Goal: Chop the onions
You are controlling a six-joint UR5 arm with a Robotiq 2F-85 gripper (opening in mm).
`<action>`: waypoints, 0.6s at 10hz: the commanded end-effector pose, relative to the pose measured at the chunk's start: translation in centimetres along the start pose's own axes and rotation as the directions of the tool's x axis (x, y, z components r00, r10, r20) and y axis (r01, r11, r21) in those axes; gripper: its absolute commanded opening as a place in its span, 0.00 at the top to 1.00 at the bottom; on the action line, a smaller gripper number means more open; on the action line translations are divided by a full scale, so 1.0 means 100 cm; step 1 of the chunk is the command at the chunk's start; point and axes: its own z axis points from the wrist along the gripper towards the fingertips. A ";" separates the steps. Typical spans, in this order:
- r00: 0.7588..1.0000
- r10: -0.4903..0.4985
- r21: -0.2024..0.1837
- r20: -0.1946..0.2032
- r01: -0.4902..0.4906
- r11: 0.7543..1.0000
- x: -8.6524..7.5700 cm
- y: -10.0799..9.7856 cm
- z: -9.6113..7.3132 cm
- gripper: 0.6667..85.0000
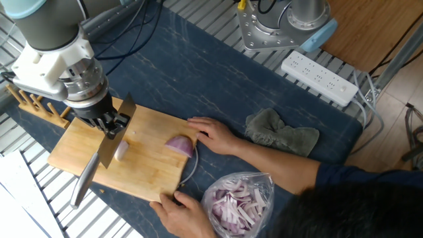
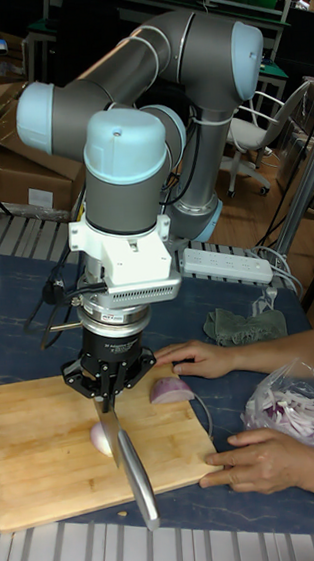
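Observation:
A small pale pink-white onion wedge (image 1: 121, 151) (image 2: 99, 437) lies on the wooden cutting board (image 1: 152, 173) (image 2: 39, 440). A larger purple onion half-dome (image 1: 180, 145) (image 2: 172, 391) sits near the board's right side. My gripper (image 1: 109, 123) (image 2: 107, 390) is shut on a knife (image 1: 99, 158) (image 2: 132, 468). The blade stands right against the left side of the pale wedge, its handle pointing to the board's front edge. A person's hands (image 1: 215, 135) (image 2: 261, 458) hold the board's right end.
A clear plastic bag of onion strips (image 1: 239, 203) (image 2: 292, 408) lies right of the board. A grey cloth (image 1: 281, 132) and a white power strip (image 1: 319, 78) are farther back. A wooden rack (image 1: 33, 106) stands left of the board.

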 end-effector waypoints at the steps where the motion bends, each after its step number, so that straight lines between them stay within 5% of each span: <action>1: 1.000 0.004 -0.012 0.009 -0.004 1.000 -0.002 0.002 0.000 1.00; 6: 1.000 0.001 -0.019 0.012 -0.001 1.000 -0.001 0.001 0.001 1.00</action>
